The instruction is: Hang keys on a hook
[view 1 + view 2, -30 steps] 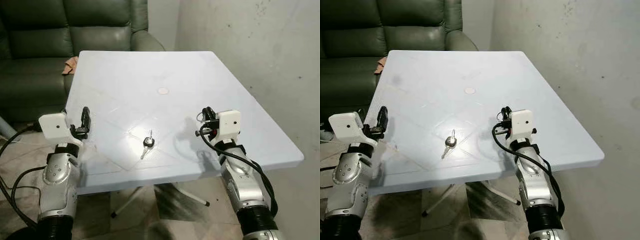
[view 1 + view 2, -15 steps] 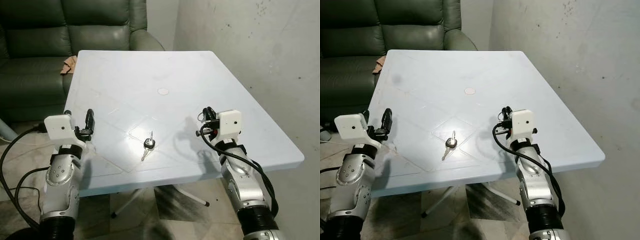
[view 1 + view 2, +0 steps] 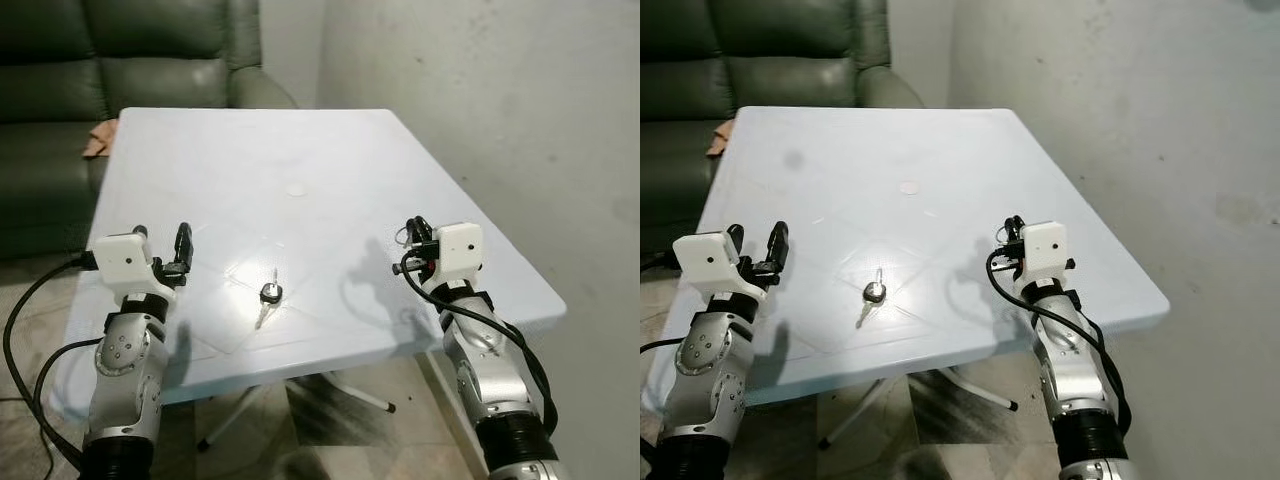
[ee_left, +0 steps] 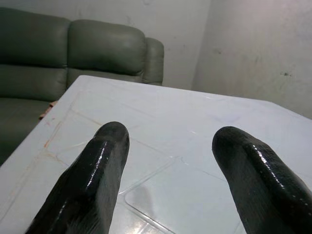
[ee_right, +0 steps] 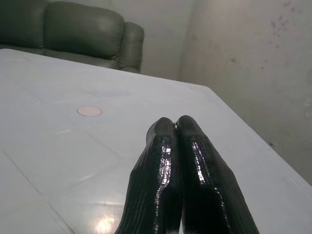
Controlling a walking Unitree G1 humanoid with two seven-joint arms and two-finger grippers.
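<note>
- Your left gripper point(image 3: 182, 243), fingers spread, has moved inward over the white plastic worktop point(image 3: 330, 160), nearer the black-headed keys point(image 3: 268, 294).
- Your right gripper point(image 5: 176, 127) stays pressed together.

Arms: two silver metal forearms with rounded casings and small screws, each ending below in a black ribbed collar.
Wrist housings: a white box sits on each wrist, with a small dark dot on its side.
Cables: black cables loop along both arms; the left one trails off in a wide arc.
left gripper point(image 3: 181, 246): two long, glossy black fingers point(image 4: 92, 180) with rounded tips.
right gripper point(image 3: 412, 231): black, finely ribbed fingers point(image 5: 165, 180), with thin wires and a red spot behind them.
</note>
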